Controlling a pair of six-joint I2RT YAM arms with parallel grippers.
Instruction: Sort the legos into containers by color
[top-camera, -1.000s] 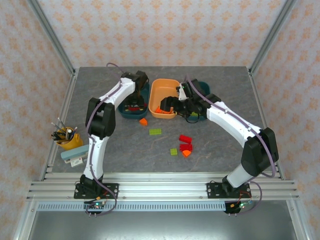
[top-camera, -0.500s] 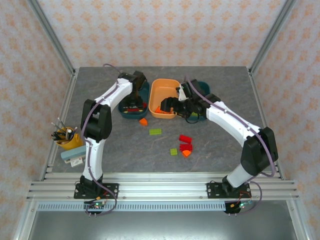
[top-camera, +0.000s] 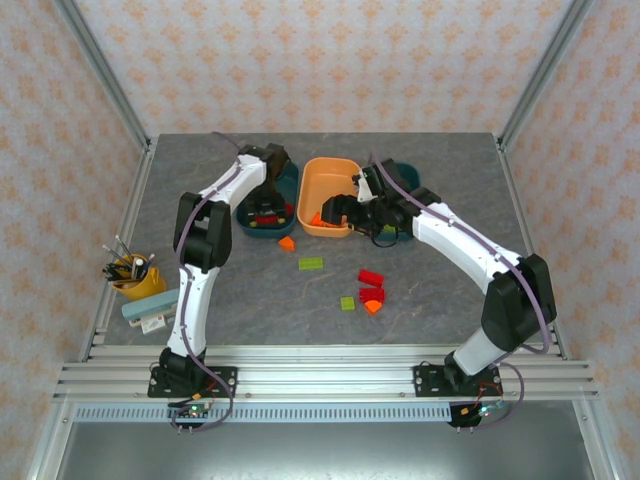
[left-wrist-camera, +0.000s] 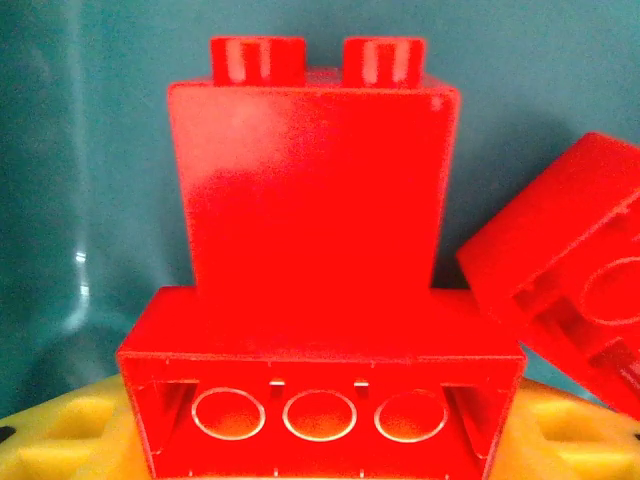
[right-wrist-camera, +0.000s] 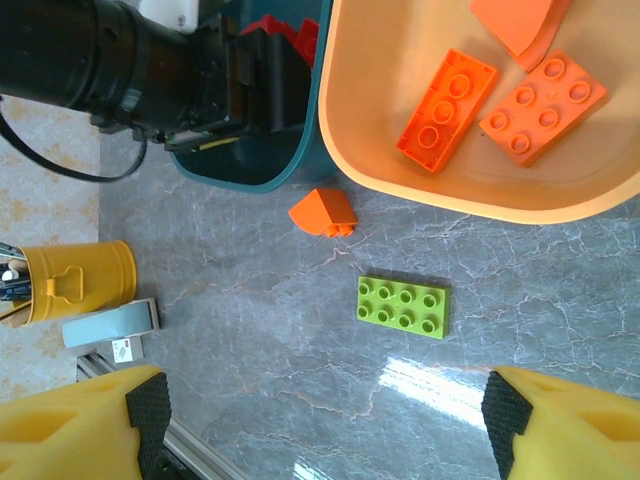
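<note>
Reaching into the left teal tray (top-camera: 289, 185), your left tool (top-camera: 266, 210) sits low among red legos. Through its wrist camera, a wide red brick (left-wrist-camera: 320, 400) lies hollow side toward you between the yellow fingertips (left-wrist-camera: 60, 445). A taller red brick (left-wrist-camera: 312, 180) stands just behind it, and a third red brick (left-wrist-camera: 560, 290) tilts at the right. The fingertips flank the wide brick, but you cannot tell whether they press on it. Your right tool (top-camera: 338, 212) hangs over the near rim of the orange tray (top-camera: 325, 180), fingers well apart with nothing between them. Three orange bricks (right-wrist-camera: 448, 97) lie in that tray. On the surface (top-camera: 260, 300) just beside it rest an orange wedge (right-wrist-camera: 323, 212) and a green plate (right-wrist-camera: 404, 305).
</note>
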